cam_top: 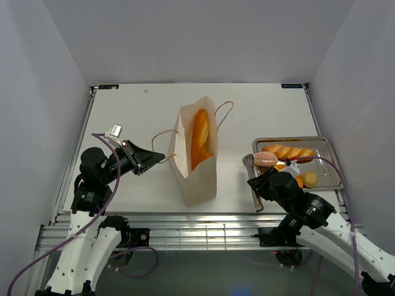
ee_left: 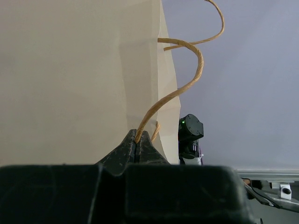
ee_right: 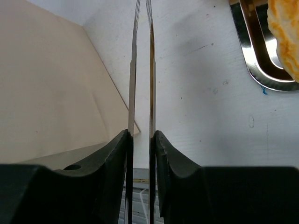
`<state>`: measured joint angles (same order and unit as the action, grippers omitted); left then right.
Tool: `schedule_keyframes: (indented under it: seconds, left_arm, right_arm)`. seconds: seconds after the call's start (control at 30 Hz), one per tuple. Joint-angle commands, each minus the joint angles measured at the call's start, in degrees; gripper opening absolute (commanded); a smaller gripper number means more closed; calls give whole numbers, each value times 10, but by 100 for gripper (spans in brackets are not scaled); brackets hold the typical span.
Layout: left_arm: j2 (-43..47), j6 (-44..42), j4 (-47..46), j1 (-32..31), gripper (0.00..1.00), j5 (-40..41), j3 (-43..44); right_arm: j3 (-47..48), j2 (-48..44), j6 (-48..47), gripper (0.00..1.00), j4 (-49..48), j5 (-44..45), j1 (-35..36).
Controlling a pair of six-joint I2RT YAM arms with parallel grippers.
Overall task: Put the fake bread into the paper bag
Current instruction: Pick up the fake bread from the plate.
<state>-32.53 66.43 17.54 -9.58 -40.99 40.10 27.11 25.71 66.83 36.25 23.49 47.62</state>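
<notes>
1. The right claw [ee_right: 141, 140] is clenched on the tongs [cam_top: 252, 179], whose tips sit beside the pinkish bun [cam_top: 265, 158].
2. The paper bag [cam_top: 200, 179] stands to their left, and the left claw [ee_left: 138, 140] pinches its cord handle [ee_left: 179, 92].

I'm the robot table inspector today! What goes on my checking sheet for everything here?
Surface: white table, small mark near far edge.
Job's things: paper bag upright, open, baguette inside; ridged loaf in the tray; pinkish bun at its left edge.
Clutter: nothing seen.
Grippers: left gripper shut on the bag's cord handle; right gripper shut on tongs.
Cables: purple cables along both arms.
Surroundings: plain grey walls.
</notes>
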Motion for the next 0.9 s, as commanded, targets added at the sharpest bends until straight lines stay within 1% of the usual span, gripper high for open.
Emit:
schedule_keyframes:
  seconds: [0.0, 0.13, 0.17, 0.3, 0.43, 0.5, 0.67, 0.73, 0.87]
  left_arm:
    - [-1, -10, -7, -2, 0, -8, -1]
    - [-2, -5, -15, -2, 0, -8, -5]
    - [-2, -6, -16, -3, 0, -8, -5]
    - [-3, -3, -21, -2, 0, -8, -5]
    - [-2, -3, -22, -3, 0, -9, -5]
    - [0, -2, -21, -3, 0, -10, -6]
    - [0, 0, -22, -3, 0, -11, -7]
    - [-2, 1, -23, -2, 0, -11, -5]
    - [-5, 0, -24, -3, 0, -11, -4]
  right_arm:
    - [19, -26, 59, 35, 43, 20, -2]
    - [33, -46, 119, 44, 87, 30, -3]
    - [36, -53, 140, 45, 101, 34, -3]
    - [49, -62, 170, 49, 130, 48, -3]
    - [65, -73, 191, 50, 165, 65, -2]
    - [67, -93, 213, 50, 184, 74, -3]
    - [50, -135, 262, 50, 200, 84, -2]
    - [43, -133, 283, 50, 199, 81, -2]
    - [54, -85, 286, 50, 189, 81, -3]
